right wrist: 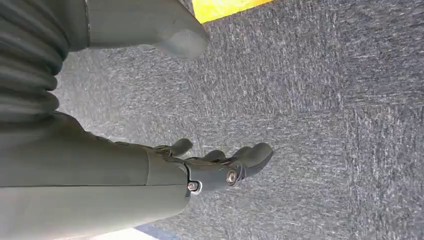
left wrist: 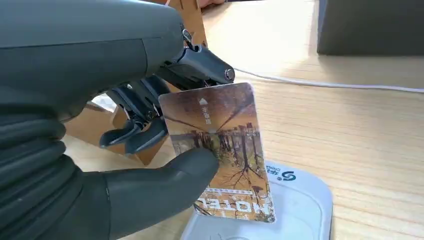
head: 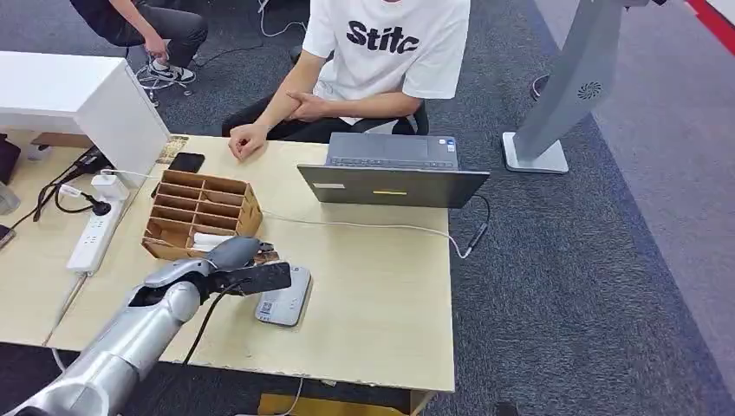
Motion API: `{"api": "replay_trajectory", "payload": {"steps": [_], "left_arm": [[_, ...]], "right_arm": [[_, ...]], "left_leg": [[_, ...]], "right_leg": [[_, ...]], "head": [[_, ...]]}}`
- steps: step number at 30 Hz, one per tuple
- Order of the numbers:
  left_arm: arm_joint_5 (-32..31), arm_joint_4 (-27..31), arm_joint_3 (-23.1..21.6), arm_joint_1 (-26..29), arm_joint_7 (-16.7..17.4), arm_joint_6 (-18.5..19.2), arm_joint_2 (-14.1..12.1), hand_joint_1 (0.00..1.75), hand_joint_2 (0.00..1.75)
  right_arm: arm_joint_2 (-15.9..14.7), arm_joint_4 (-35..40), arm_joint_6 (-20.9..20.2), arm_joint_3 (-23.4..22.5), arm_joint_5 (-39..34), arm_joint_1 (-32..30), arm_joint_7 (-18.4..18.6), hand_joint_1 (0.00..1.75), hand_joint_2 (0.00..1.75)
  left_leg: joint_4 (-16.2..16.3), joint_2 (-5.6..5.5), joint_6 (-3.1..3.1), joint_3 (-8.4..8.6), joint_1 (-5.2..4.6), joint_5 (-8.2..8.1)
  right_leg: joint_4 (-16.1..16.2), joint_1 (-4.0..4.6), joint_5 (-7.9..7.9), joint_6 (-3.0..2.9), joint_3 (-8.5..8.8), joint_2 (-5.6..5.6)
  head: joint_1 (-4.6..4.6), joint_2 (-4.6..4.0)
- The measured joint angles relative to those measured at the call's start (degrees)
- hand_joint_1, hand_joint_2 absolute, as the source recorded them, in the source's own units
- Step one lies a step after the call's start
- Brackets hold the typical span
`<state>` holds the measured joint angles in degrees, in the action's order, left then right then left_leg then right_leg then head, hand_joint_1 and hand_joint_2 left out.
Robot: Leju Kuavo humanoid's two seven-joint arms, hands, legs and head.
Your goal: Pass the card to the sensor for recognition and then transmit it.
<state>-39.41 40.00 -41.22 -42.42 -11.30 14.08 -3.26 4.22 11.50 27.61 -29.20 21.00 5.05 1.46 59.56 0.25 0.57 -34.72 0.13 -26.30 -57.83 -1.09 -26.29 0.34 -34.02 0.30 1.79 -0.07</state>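
My left hand (head: 227, 269) pinches a card (left wrist: 220, 145) with a brown tree picture between its thumb and a finger. The card hangs just above the grey-white sensor pad (head: 286, 299), which lies on the wooden table; in the left wrist view the card's lower edge sits over the sensor pad (left wrist: 300, 205). In the head view the card (head: 264, 277) looks dark and lies at a slant over the pad's far-left side. My right hand (right wrist: 220, 167) hangs over dark carpet, fingers loosely apart, holding nothing.
A wooden divided box (head: 201, 215) stands just behind my left hand. A laptop (head: 394, 173) faces a seated person (head: 381, 61) across the table (head: 381, 295). A white cable (head: 364, 225) crosses the table. A power strip (head: 94, 234) and a phone (head: 185, 162) lie at the left.
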Motion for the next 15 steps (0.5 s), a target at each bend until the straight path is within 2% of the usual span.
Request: {"api": "replay_trajectory", "payload": {"steps": [7,15], "left_arm": [[2.69,0.26,-0.41,-0.76,0.77,-2.78,-0.46,1.75,1.75],[3.02,0.46,-0.41,-1.64,0.92,-3.02,-0.90,1.75,1.75]], "right_arm": [[0.00,0.00,0.07,-0.09,0.17,0.02,-0.17,0.00,1.75],[0.00,0.00,0.07,-0.33,0.18,0.02,-0.44,0.00,1.75]], "left_leg": [[0.00,0.00,-0.01,0.00,0.00,0.01],[0.00,0.00,-0.01,0.00,0.00,0.01]], "right_leg": [[0.00,0.00,0.01,0.00,0.00,0.00],[0.00,0.00,0.01,0.01,0.00,0.00]], "head": [[0.02,0.00],[0.02,0.00]]}}
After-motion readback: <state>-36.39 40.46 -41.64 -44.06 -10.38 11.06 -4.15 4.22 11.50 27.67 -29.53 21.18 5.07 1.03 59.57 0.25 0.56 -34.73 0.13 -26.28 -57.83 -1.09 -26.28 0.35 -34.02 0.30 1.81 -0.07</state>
